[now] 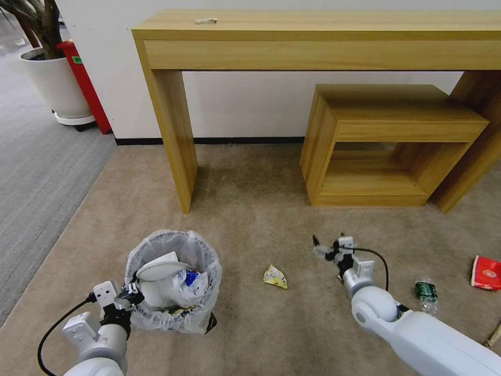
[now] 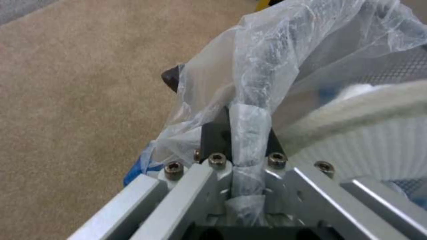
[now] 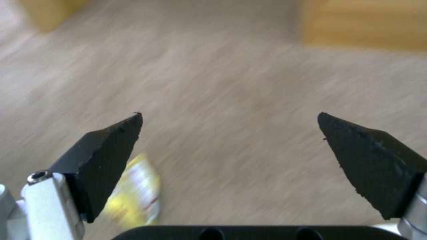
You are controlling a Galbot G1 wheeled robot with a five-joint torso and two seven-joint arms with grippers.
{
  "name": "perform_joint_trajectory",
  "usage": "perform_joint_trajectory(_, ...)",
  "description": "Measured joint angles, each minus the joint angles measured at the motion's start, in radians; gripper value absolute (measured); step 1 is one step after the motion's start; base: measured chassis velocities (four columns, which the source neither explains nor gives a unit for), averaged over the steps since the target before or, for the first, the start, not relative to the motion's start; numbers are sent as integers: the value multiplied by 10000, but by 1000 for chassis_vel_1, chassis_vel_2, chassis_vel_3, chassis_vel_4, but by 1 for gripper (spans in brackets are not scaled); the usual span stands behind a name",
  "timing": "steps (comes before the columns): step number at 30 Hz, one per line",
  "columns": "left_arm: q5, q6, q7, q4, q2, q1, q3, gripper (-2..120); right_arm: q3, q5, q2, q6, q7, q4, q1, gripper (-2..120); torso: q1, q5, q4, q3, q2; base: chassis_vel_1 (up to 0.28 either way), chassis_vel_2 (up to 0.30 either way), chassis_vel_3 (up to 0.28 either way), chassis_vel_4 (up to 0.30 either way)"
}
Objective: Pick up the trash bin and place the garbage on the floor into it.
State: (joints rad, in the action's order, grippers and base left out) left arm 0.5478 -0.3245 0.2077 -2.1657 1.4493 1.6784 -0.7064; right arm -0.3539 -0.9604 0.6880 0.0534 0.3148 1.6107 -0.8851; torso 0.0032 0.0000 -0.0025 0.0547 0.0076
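looking through the head view, we see our left gripper pinching the rim of the one small bag-lined trash bin, lower left of frame; our right gripper hangs at lower centre-right. one crumpled yellow packet lies between them, nearer the right gripper, down-left of it. one green-label bottle and one red wrapper sit at right.

left wrist view: we have the jaws closed on the bagged rim.

right wrist view: our black fingertips are spread wide and empty over the beige carpet, the packet by one fingertip.

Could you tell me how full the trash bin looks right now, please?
Partly full: the trash bin already holds a white slipper and crumpled wrappers near its rim, while the left gripper clamps that rim.
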Motion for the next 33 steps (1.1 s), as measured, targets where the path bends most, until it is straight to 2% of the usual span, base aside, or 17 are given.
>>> perform_joint_trajectory(4, -1, 8, -10, 224, 48, -210, 87, 1, -148, -385, -270, -420, -1267, 42, -6, 100, 0, 1, -1, 0, 0, 0, 0, 0, 0)
perform_joint_trajectory(6, -6, 12, -11, 267, 63, -239, 98, 1, -148, -401, -299, -614, -1469, 42, -7, 100, 0, -1, -1, 0, 0, 0, 0, 0, 0)
perform_joint_trajectory(9, -46, 37, -25, 405, 115, -326, 137, 1, -70, -296, -366, -1869, -1810, 10, 16, 100, -1, 0, 0, 0, 0, 0, 0, 0, 0)
perform_joint_trajectory(10, -46, 37, -25, 405, 115, -326, 137, 1, -70, -296, -366, -1869, -1810, 10, 16, 100, -1, 0, 0, 0, 0, 0, 0, 0, 0)
perform_joint_trajectory(12, -84, 57, -31, 475, 161, -366, 157, 1, -73, 116, -347, -2552, -2026, -217, 108, 100, 0, -1, 0, 0, 0, 0, 0, 0, 0)
perform_joint_trajectory(19, -183, 112, -67, 567, 244, -375, 189, 1, -294, 1220, -205, -2687, -3057, -970, 241, 100, -1, -1, 1, 0, 0, 0, 0, 0, 0)
perform_joint_trajectory(20, -193, 116, -73, 570, 256, -373, 190, 1, -292, 1723, -197, -2599, -3404, -1119, 233, 100, 0, 1, 0, 0, 0, 0, 0, 0, 0)
perform_joint_trajectory(22, -219, 122, -78, 574, 276, -364, 187, 1, -173, 3170, -185, -1628, -4601, -1608, 220, 100, 0, 0, -1, 1, 0, 0, 0, 0, 0)
perform_joint_trajectory(23, -219, 122, -78, 574, 276, -364, 187, 1, -173, 3170, -185, -1628, -4601, -1608, 220, 100, 0, 0, -1, 1, 0, 0, 0, 0, 0)
perform_joint_trajectory(24, -234, 122, -84, 575, 292, -363, 187, 1, -56, 3845, -198, -1287, -5210, -1776, 230, 100, 0, 2, 0, 0, 0, 0, 0, 0, 0)
perform_joint_trajectory(26, -265, 132, -90, 577, 328, -361, 187, 1, 12, 4638, -250, -646, -5632, -1986, 275, 100, 0, -3, -1, 0, 1, 0, 0, 0, 0)
perform_joint_trajectory(27, -265, 132, -90, 577, 328, -361, 187, 1, 12, 4638, -250, -646, -5632, -1986, 275, 100, 0, -3, -1, 0, 1, 0, 0, 0, 0)
perform_joint_trajectory(29, -301, 133, -93, 581, 369, -360, 202, 1, 113, 5434, -149, 38, -5923, -2276, 389, 100, 0, -1, -1, 0, 0, 0, 0, 0, 0)
perform_joint_trajectory(30, -337, 138, -103, 589, 396, -360, 224, 1, 71, 5766, -18, 400, -5719, -2470, 492, 100, -1, -1, 1, 0, 0, 0, 0, 0, 0)
perform_joint_trajectory(33, -371, 139, -106, 600, 433, -349, 236, 1, 70, 6146, 212, 672, -5511, -2712, 590, 100, -1, -2, 0, 0, 0, 0, 0, 0, 0)
